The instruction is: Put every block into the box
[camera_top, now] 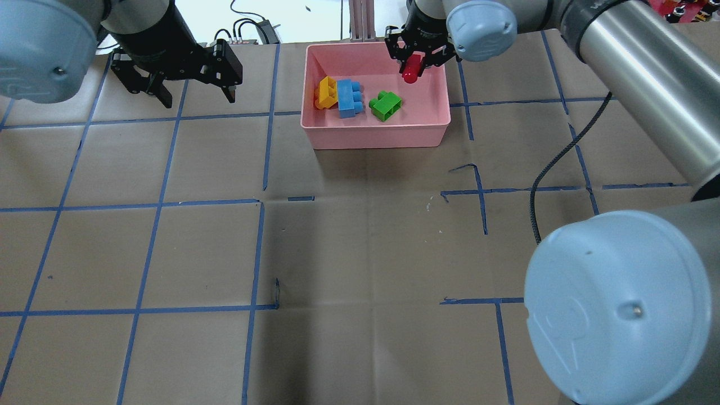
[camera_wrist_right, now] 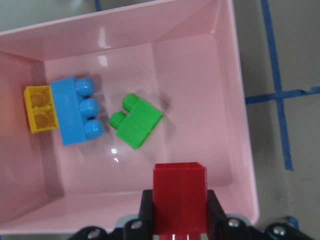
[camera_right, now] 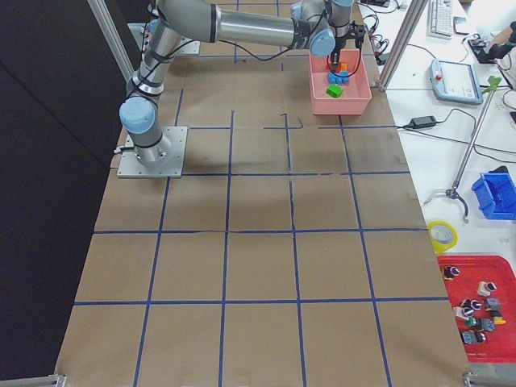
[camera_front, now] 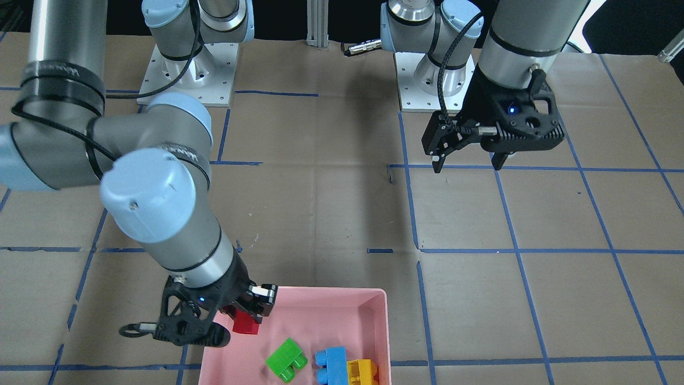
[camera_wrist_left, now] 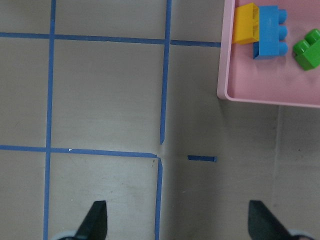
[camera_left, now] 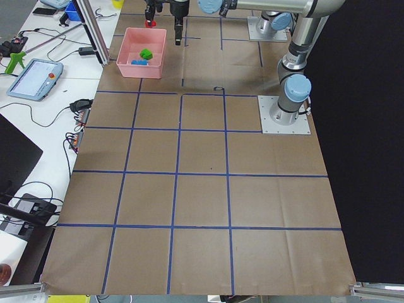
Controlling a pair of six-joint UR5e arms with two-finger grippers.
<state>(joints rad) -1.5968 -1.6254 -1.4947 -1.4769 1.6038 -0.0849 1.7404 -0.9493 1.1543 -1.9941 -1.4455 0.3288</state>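
Overhead exterior view: my right gripper [camera_top: 413,61] is clamped on the red brick [camera_top: 410,73], hanging over a far corner of the pink box [camera_top: 377,138]. The green brick [camera_top: 385,105], blue brick [camera_top: 349,98] and yellow brick [camera_top: 325,93] are lying inside, yellow touching blue. My left gripper [camera_top: 198,99] is spread wide over the table [camera_top: 360,253], well off to the side.

My right arm [camera_right: 242,28] stretches across the tabletop [camera_right: 258,258] to the pink box [camera_right: 343,106]; my right gripper [camera_right: 332,56] hangs over it, a red block [camera_right: 331,61] at its tip. A green block [camera_right: 334,92] and a blue block [camera_right: 339,78] lie inside.
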